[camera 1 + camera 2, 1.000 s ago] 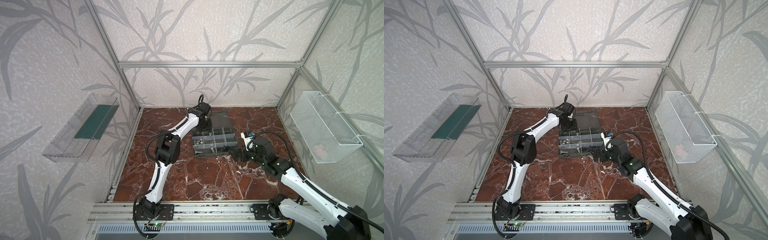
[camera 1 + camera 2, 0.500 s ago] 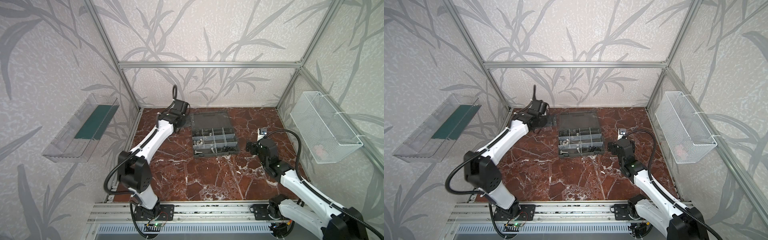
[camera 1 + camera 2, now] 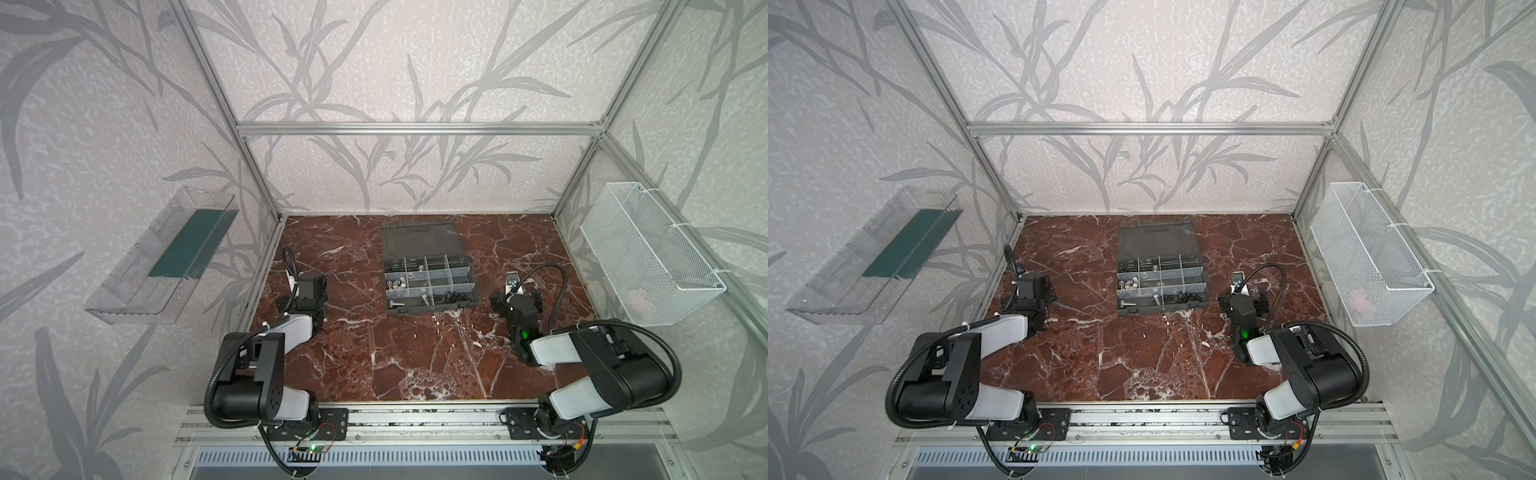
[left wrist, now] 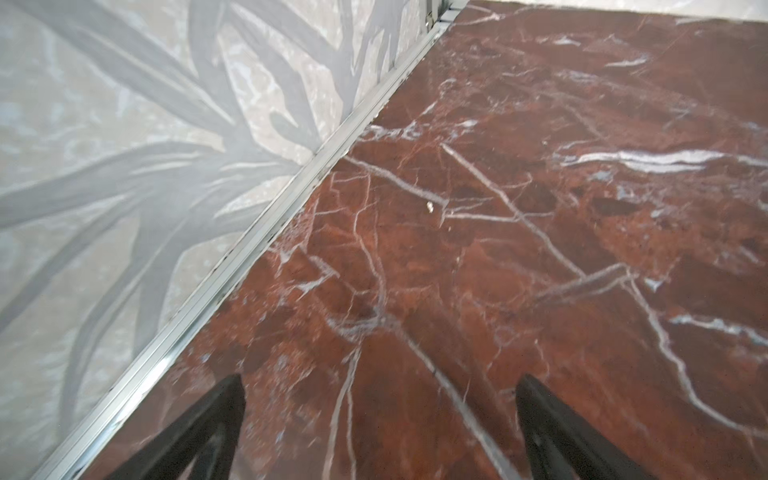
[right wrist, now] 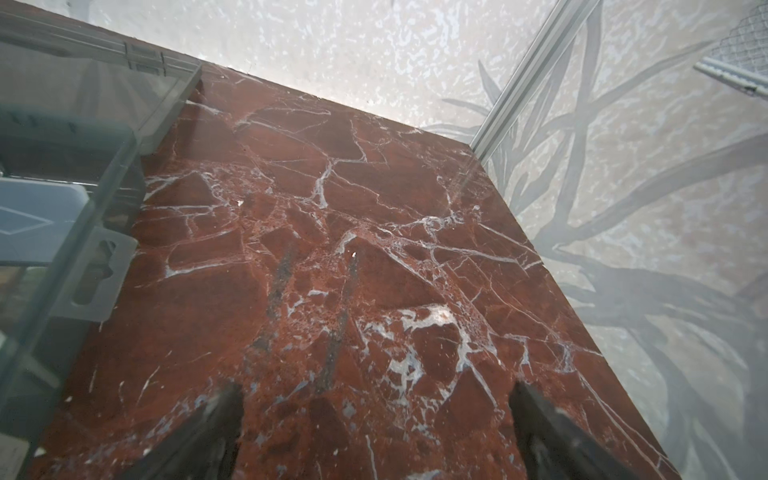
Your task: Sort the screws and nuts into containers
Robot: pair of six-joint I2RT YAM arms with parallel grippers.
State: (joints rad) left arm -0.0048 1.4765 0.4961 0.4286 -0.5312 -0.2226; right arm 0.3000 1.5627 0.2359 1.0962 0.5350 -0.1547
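Note:
The dark grey organizer case [image 3: 432, 309] [image 3: 1163, 309] lies at the table's middle back, its lid [image 3: 422, 239] folded open flat behind it. Its containers [image 3: 436, 276] hold small hardware: silver nuts [image 3: 397, 284] [image 3: 1129, 284] in a left compartment, a silver screw [image 3: 424, 298] and black pieces [image 3: 455, 297] in the front row. My left gripper [image 3: 302, 296] [image 3: 1030, 297] [image 4: 380, 378] is open over bare marble by the left wall. My right gripper [image 3: 515, 297] [image 3: 1244, 299] [image 5: 376, 385] is open and holds nothing, right of the case, whose edge [image 5: 83, 174] shows in the right wrist view.
A clear plastic tray [image 3: 162, 257] hangs on the left wall. A white wire basket [image 3: 648, 253] hangs on the right wall with something pale pink [image 3: 638, 297] inside. An aluminium rail [image 3: 415, 415] carrying both arm bases runs along the front edge.
Both grippers have moved away from the case, the left one left and towards the front, the right one to the right. The left gripper left the case's back-left corner, swung to the left wall and opened. The right gripper stayed open.

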